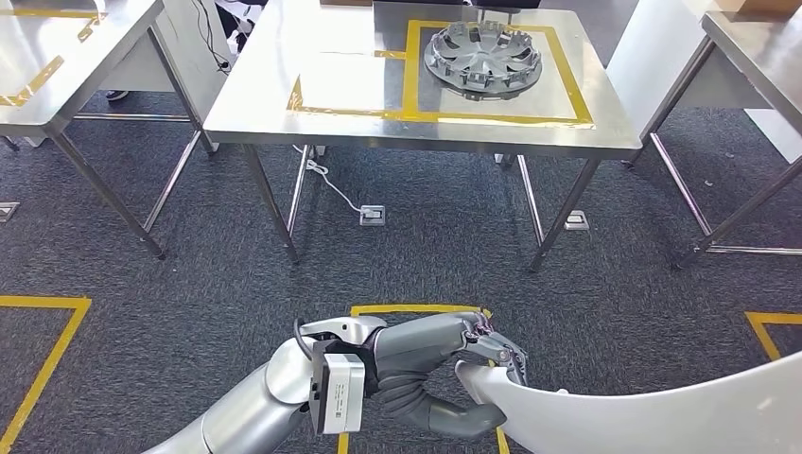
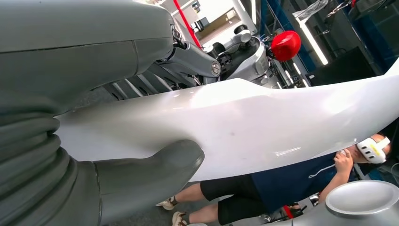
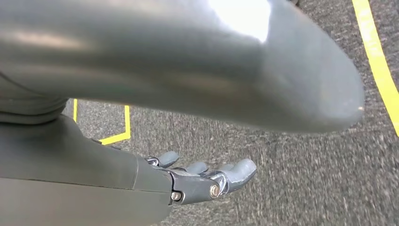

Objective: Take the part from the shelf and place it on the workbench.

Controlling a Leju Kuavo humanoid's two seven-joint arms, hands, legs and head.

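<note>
Noted dark grey carpet (image 1: 189, 284) throughout, marked with three yellow tape outlines (image 1: 416, 309): one left, one centre, one right. Counted three steel tables: the workbench (image 1: 312, 57) in the centre and two side tables (image 1: 57, 47), one to each side, a short gap from it. Counted one silver hubcap (image 1: 484, 57) lying flat on the workbench inside a yellow tape rectangle. Counted three floor sockets (image 1: 373, 216) set in the carpet near the table legs.

Found the left arm entering from below, bent at the elbow and reaching rightward, low over the centre floor outline. Found the left hand (image 1: 487, 355) gripping the near end of one white part (image 1: 653, 407), fingers wrapped over its upper edge. Confirmed in the left wrist view: thumb (image 2: 155, 172) pressed flat against the glossy curved surface of the part. Traced the part as a long, curved white panel, running from the left hand to the right edge of the head view, held in the air above the carpet and well short of the workbench.

Found the right hand (image 3: 207, 179) in the right wrist view with fingers extended nearly straight and held close together, thumb spread away from them, nothing in its grasp, carpet behind it.

Noted one person (image 2: 282, 183) beyond the part in the left wrist view, in a dark blue top, black shorts and a white headset.
</note>
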